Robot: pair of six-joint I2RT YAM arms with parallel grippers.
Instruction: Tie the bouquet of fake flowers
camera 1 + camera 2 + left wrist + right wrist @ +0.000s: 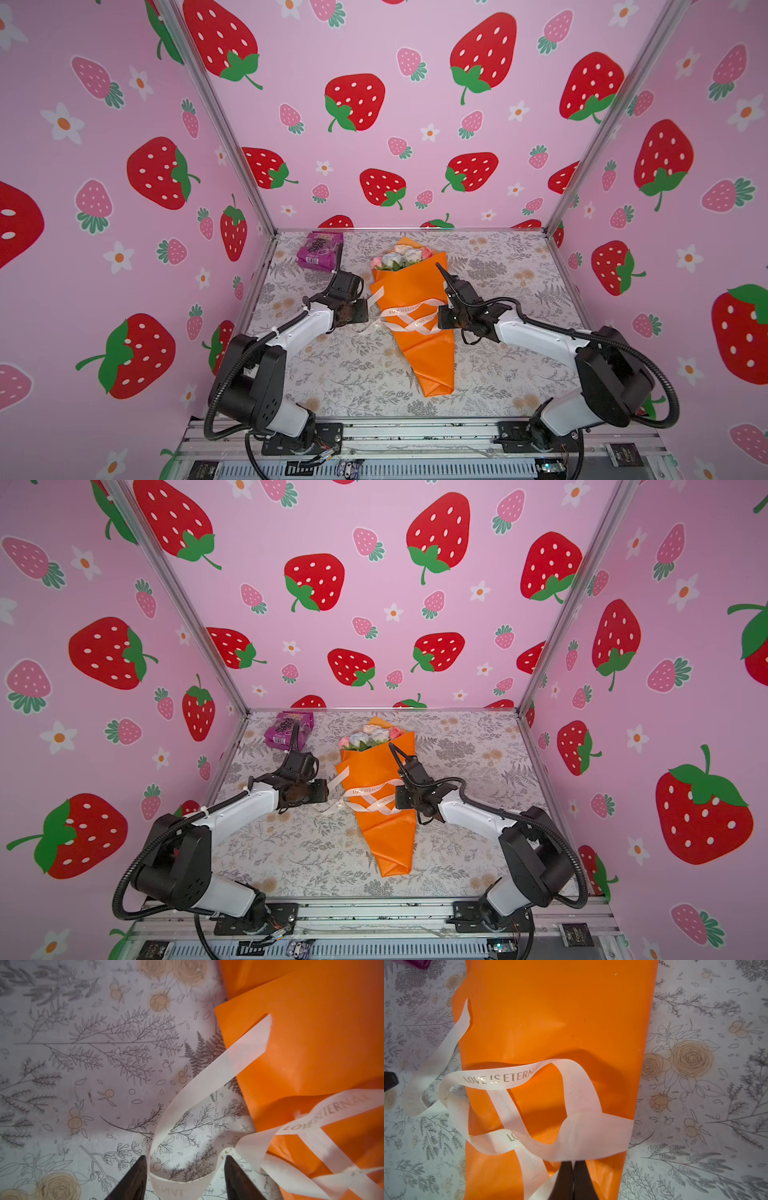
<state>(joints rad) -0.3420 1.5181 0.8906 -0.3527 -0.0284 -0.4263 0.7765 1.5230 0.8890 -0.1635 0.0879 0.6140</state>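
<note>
As it is seen in both top views, the bouquet of fake flowers [419, 332] is laid flat on the middle of the desk [498, 365]. It is wrapped as a cone of orange wrapping paper [550, 1012]. The pink and white flower heads [401, 255] are turned toward the back wall, and the narrow folded end toward the arm bases.

A cream ribbon [500, 1079], printed in gold with "LOVE IS ETERN" and further letters that cannot be read, is draped loosely across the cone's middle. Slack loops are crossed over the paper and nothing is drawn tight. One free end is trailed off the bouquet's left edge onto the desk.

The right gripper [573, 1178] is held over the bouquet's right side. Its fingers [565, 1180] are pressed together, and a broad band of the ribbon is pinched at their tips.

The left gripper [186, 1169] is held just beside the bouquet's left edge, over the desk. Its fingers [133, 1180] are spread, and a slack curl of the ribbon is seen lying between them unclamped.

A purple snack packet [320, 250] is set to the left of the flower heads, well apart from the paper.

Beyond the bouquet, the desk is enclosed by pink walls [353, 104] printed with strawberries.
</note>
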